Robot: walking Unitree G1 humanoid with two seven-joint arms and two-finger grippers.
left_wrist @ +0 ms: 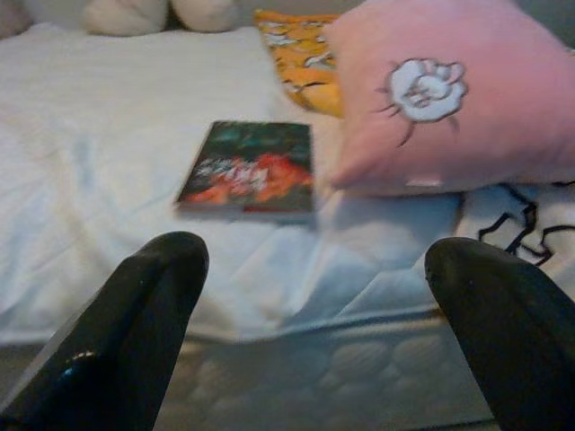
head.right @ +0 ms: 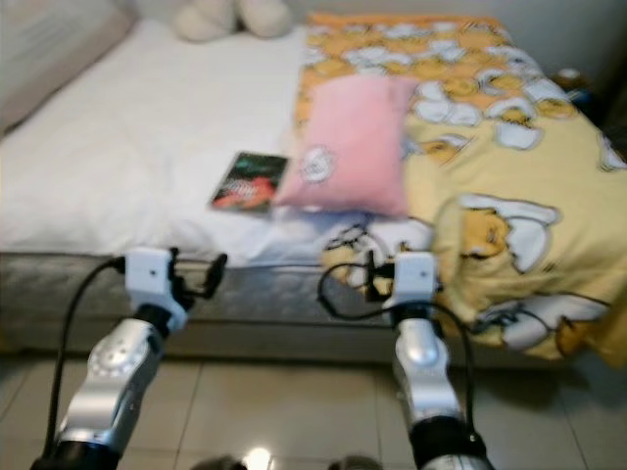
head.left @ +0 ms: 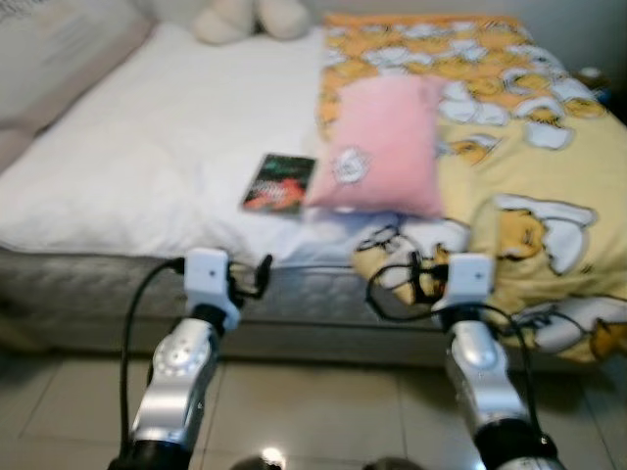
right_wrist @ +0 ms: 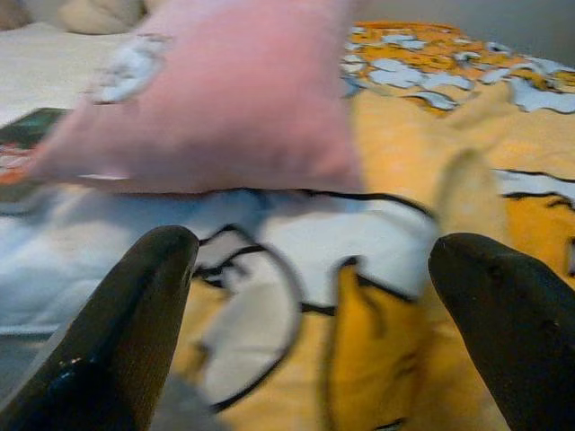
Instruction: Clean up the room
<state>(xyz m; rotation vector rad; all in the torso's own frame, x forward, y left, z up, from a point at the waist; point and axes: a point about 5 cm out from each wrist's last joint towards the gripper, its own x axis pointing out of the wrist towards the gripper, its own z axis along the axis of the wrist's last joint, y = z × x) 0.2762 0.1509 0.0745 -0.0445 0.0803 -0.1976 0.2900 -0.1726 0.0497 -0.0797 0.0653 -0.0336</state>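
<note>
Both arms are raised in front of the near edge of the bed (head.left: 118,269), above the tiled floor (head.left: 323,411). The left gripper (head.left: 250,277) hangs just short of the mattress side, its jaws spread wide and holding nothing; in the left wrist view its two black fingers (left_wrist: 135,332) frame one book (head.left: 280,183) with a dark green and red cover, which lies flat on the white sheet (head.left: 147,166) ahead of the jaws, apart from them and a little back from the bed's edge. Left of the book the sheet is bare and open up to one large grey pillow (head.left: 59,59) at the far left corner; two pale plush shapes (head.left: 250,18) sit at the head of the bed. Just right of the book, its corner touching or overlapping the book's edge, lies one pink cushion (head.left: 382,142) with a white emblem. It rests partly on one yellow cartoon-print blanket (head.left: 529,176), which covers the right side and hangs over the near edge. The right gripper (head.left: 416,277) is just before that draped fold, jaws likewise wide and empty.
</note>
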